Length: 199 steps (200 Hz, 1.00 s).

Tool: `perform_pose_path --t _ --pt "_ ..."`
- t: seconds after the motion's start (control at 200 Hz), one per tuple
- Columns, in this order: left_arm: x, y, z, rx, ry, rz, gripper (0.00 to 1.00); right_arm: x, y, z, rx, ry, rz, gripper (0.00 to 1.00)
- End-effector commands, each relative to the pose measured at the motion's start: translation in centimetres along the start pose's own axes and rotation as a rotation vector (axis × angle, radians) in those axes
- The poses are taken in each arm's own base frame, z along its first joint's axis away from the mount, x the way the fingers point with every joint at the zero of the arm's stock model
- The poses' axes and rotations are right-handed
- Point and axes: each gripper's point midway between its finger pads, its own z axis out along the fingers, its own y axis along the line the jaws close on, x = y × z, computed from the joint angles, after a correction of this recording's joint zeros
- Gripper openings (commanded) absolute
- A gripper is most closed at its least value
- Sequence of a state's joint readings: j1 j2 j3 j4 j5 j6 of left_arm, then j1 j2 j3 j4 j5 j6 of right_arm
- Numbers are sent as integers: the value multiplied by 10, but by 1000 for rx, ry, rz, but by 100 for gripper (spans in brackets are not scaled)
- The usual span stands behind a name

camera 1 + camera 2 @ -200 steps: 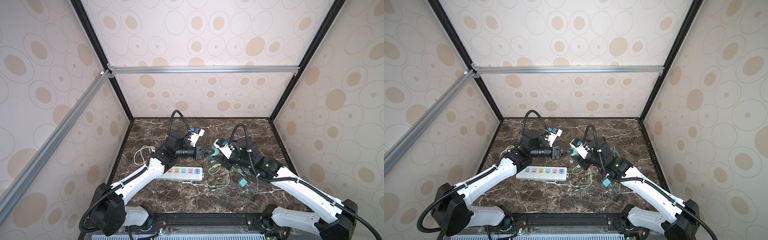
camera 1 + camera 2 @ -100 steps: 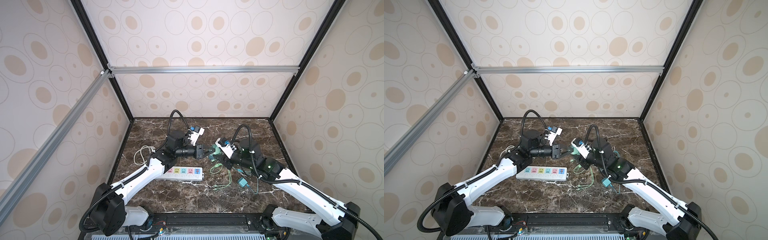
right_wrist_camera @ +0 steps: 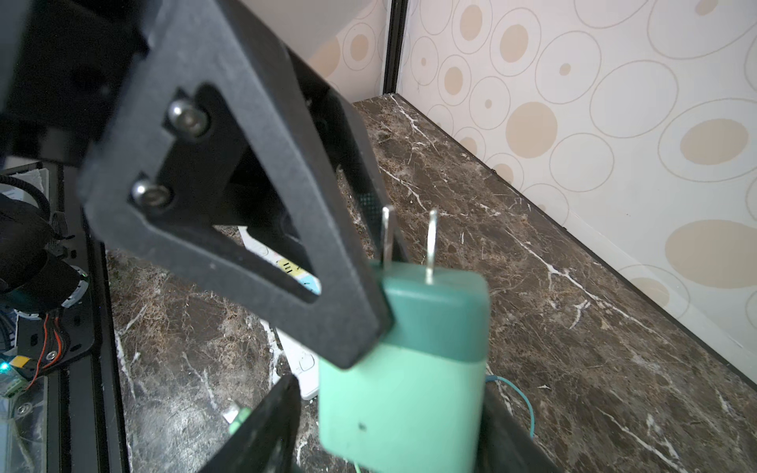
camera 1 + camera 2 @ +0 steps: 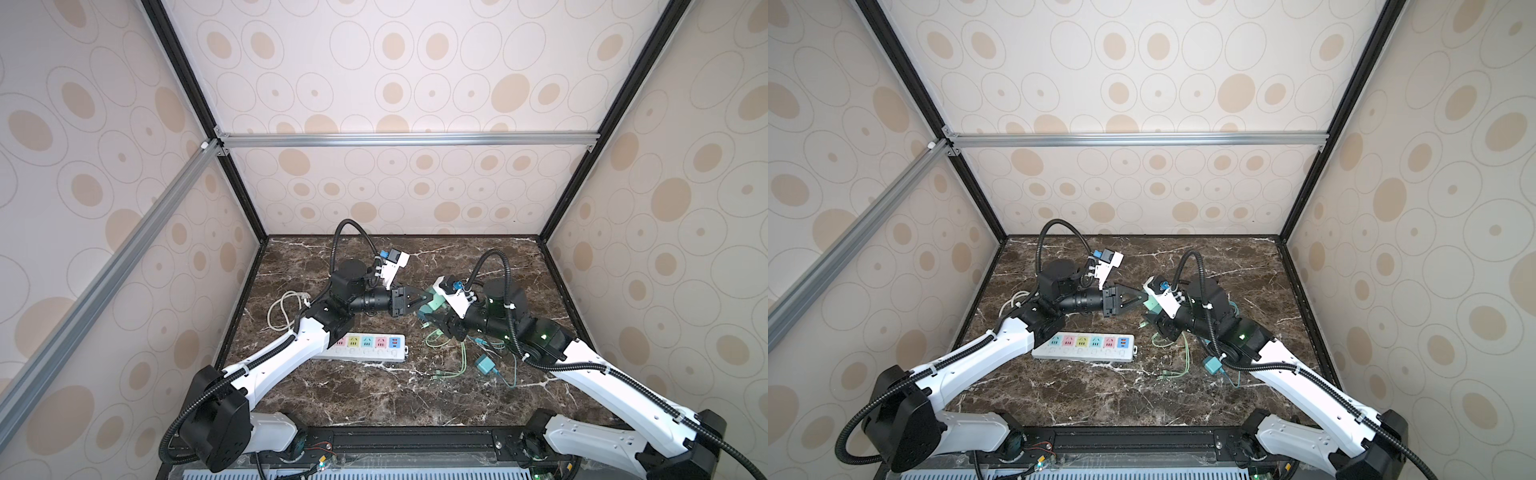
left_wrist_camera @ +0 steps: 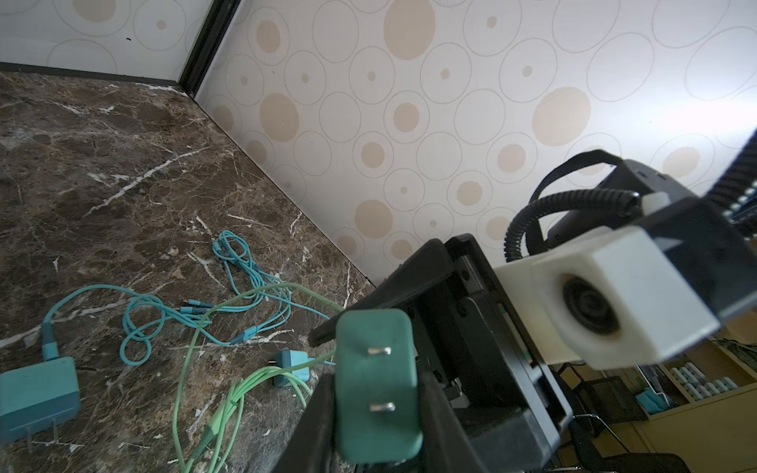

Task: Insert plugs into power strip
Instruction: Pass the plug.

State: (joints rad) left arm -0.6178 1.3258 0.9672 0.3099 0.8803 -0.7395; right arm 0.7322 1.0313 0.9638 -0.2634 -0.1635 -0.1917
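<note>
Where the left arm and right arm meet: off the table, just past the USB end of the power strip, tips facing each other in both top views.
Left gripper: clamped on the mint green plug at its darker prong end. I see one finger pressed against that band in the right wrist view.
Right gripper: spread around the plug's paler body. One finger stands clear with a gap. The opposite one sits just beside the plug, and I can't tell if it touches.
Mint green plug: in the air, prongs pointing toward the left arm and away from the right gripper. Its green cable drops to loops on the table.
Power strip: flat on the table, sockets up, apart from the held plug. The left arm covers one end in a top view.
Teal plug A: lying on the table, close to the left wrist lens, prongs level with the surface.
Teal plug B: lying on the table farther off, beside the green loops.
Teal plug by the right arm: on the table, well apart from the strip. I can't tell which of the two it is.
Teal cables: tangled on the table.
White cord: coiled behind the left arm.
</note>
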Motion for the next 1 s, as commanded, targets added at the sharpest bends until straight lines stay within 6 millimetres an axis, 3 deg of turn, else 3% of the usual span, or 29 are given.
perform_pose_path --t 0.0,0.615,0.99 --pt "-13 -22 -2 67 -44 36 0 -2 4 -7 -3 -30 -9 64" --pt "-15 -26 -5 134 -81 -34 0 -25 -7 -32 84 -156 -17 68" --pt "-15 -34 -14 235 -123 -85 0 -28 -7 -34 86 -186 6 66"
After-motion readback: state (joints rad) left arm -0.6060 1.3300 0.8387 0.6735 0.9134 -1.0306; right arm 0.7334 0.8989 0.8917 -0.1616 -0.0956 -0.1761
